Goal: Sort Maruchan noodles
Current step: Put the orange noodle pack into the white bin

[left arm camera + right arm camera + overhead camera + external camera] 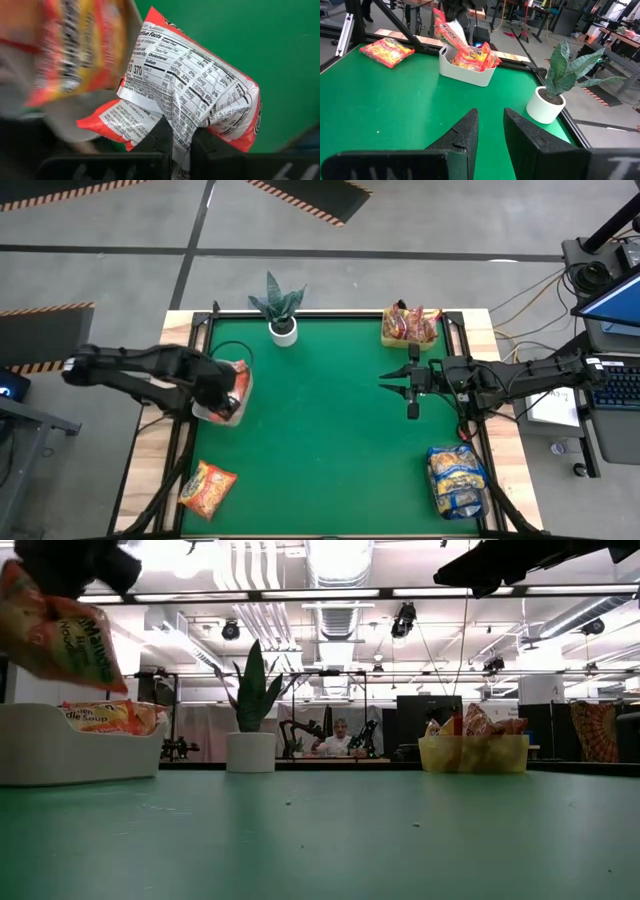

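My left gripper (183,136) is shut on an orange-red Maruchan noodle packet (195,90), which hangs over a white tray (205,412) at the table's left edge (70,750). That tray holds more orange packets (110,716). Another orange packet (207,487) lies flat near the front left corner. Yellow-and-blue packets (457,480) are stacked at the front right. Red packets fill a yellow tray (408,330) at the far right. My right gripper (490,125) hovers open above the table's right half, with nothing between its fingers. My left gripper pinches a crumpled edge of the packet (181,125) between its two fingers, on the side printed with the nutrition table. The fingers come from above, pointing down. The packet (60,632) hangs tilted below them, clear of the white tray.
A small plant in a white pot (283,320) stands at the far edge, left of centre. The green mat's middle (330,430) is bare. A person (338,740) sits in the room beyond the table.
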Robot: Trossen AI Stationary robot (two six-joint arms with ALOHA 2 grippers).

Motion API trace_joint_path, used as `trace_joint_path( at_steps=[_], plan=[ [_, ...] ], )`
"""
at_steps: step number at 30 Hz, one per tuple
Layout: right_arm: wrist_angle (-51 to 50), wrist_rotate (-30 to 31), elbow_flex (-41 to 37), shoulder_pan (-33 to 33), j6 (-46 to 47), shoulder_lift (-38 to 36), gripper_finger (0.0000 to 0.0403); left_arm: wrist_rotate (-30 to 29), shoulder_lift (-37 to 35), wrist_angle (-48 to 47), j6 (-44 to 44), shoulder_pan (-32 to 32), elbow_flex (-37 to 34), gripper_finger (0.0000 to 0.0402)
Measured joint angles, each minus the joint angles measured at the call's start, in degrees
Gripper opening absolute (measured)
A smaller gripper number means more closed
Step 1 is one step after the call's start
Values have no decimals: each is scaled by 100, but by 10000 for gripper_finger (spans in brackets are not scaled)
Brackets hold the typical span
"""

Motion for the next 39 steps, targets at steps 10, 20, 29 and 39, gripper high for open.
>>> trace_joint_path(
  at_steps=[10, 20, 29, 39],
  plan=[
    [-2, -1, 0, 0, 7, 0, 82, 850, -1133, 1034, -769, 907, -1834, 3],
    [-3, -1, -2, 0, -48, 0, 82, 409, -1229, 1061, -749, 919, -1641, 33],
    [-4, 0, -2, 0, -48, 0, 82, 31, -1070, 347, -705, 919, -1024, 80],
    [-4, 0, -4, 0, -51, 0, 82, 24, -847, 288, -501, 910, -506, 110]
  ],
)
